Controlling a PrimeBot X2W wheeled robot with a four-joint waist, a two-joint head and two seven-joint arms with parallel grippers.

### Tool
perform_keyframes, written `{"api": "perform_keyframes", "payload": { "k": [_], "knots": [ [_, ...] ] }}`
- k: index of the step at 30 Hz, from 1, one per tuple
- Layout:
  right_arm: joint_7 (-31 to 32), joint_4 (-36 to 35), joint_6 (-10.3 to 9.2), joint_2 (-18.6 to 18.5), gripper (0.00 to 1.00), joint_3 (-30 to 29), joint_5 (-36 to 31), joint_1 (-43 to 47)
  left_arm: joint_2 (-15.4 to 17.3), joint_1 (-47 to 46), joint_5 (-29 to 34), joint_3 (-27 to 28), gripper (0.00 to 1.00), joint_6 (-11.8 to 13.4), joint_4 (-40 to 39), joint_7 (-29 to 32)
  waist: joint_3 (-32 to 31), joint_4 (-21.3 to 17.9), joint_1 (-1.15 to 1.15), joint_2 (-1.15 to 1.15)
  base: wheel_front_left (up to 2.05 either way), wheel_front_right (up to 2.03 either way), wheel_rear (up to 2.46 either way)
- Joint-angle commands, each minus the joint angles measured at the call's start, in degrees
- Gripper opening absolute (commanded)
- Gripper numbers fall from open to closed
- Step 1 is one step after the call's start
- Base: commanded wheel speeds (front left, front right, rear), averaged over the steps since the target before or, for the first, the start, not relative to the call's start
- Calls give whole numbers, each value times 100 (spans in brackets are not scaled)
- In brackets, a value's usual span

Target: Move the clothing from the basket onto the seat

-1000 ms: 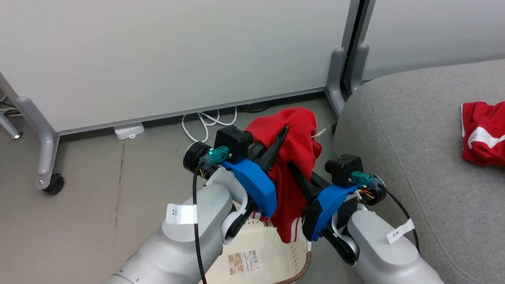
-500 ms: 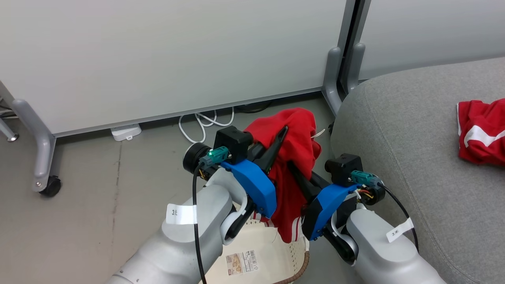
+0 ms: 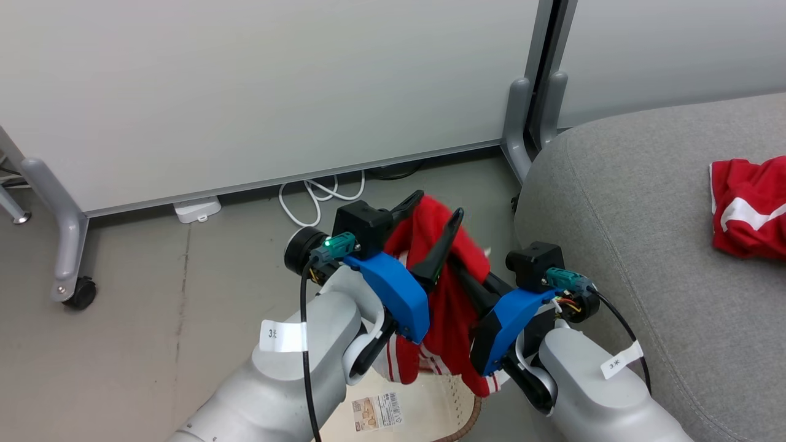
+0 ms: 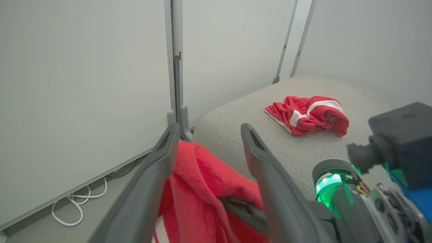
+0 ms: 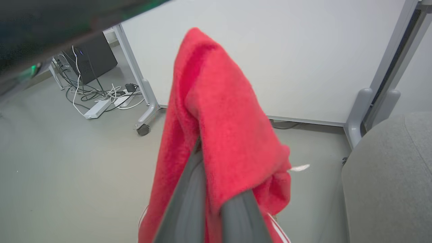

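Note:
A red garment of the clothing (image 3: 451, 294) hangs over the basket (image 3: 470, 412), with its white stripes near the basket's rim. My right gripper (image 3: 462, 265) is shut on it; in the right wrist view the cloth (image 5: 222, 128) drapes over the gripper (image 5: 211, 189) and hides its tips. My left gripper (image 3: 437, 215) stands open, one finger on either side of the cloth's top fold (image 4: 202, 189). Whether it touches the cloth I cannot tell. A second red and white garment (image 3: 746, 209) lies crumpled on the grey seat (image 3: 645, 245) to the right.
White partition panels on grey wheeled legs (image 3: 67, 245) stand behind. A post (image 3: 522, 123) stands close to the seat's corner. White cables (image 3: 313, 196) and a power strip (image 3: 196, 209) lie on the grey floor by the panel. The basket carries a label sticker (image 3: 377, 410).
My left gripper has opened and let go of the red garment. The cloth has sagged lower and now hangs from the right gripper. The camera shifted slightly.

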Motion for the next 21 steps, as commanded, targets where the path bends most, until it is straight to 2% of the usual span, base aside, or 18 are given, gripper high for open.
{"api": "perform_keyframes", "payload": {
  "k": [1, 7, 12, 21],
  "knots": [
    [-38, 8, 1, 10, 0, 5, 42, -86, 5, 27, -26, -19, 100, 21, 20, -29, -2, 3, 0, 0, 0, 0, 0],
    [-44, 24, 1, 10, 0, 44, 95, -109, 5, 29, -23, 3, 100, 33, 61, -29, -7, 8, 0, 0, 0, 0, 0],
    [-45, 45, 1, 10, 0, 36, 103, -114, 38, 156, 105, 248, 100, 226, -34, -28, 5, 11, 0, 0, 0, 0, 0],
    [-48, -48, 1, 6, 0, -160, -33, -44, 283, 1121, 813, 1233, 100, 512, -1041, -24, 62, 52, 0, 0, 0, 0, 0]
  ]
}}
